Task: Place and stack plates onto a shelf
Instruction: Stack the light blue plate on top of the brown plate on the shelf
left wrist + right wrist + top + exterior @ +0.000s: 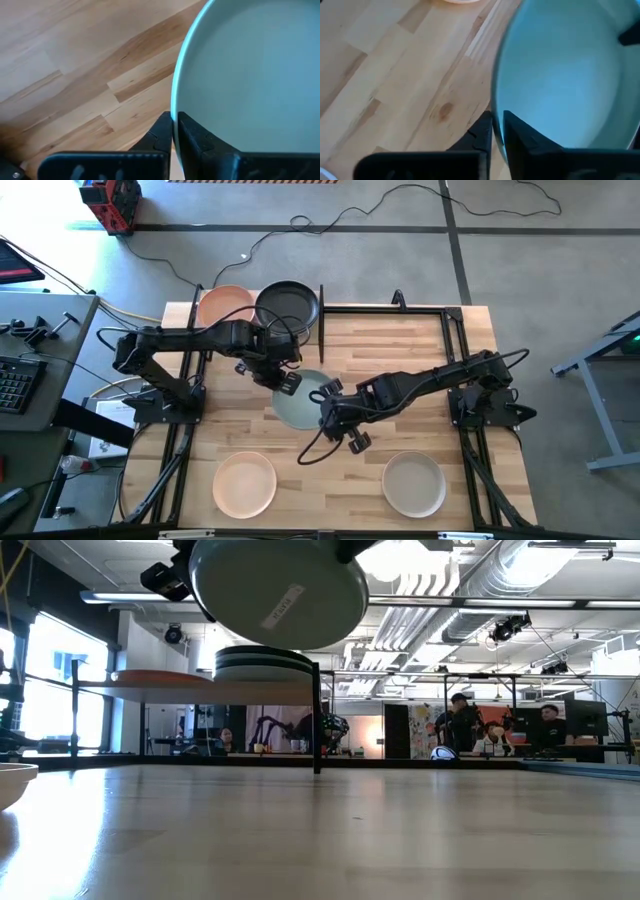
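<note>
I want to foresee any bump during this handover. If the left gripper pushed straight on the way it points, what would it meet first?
The pale plate whose rim the left gripper already pinches. Beyond it, probably the right gripper on the opposite rim, though depth is unclear.

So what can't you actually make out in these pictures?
- High view: parts of the rim of the pale plate held in mid-air, covered by the left hand and right hand.
- High view: how many plates lie under the black plate; it covers them.
- Low view: both hands, cut off by the top edge.
- Low view: the sticker text, too small.
</note>
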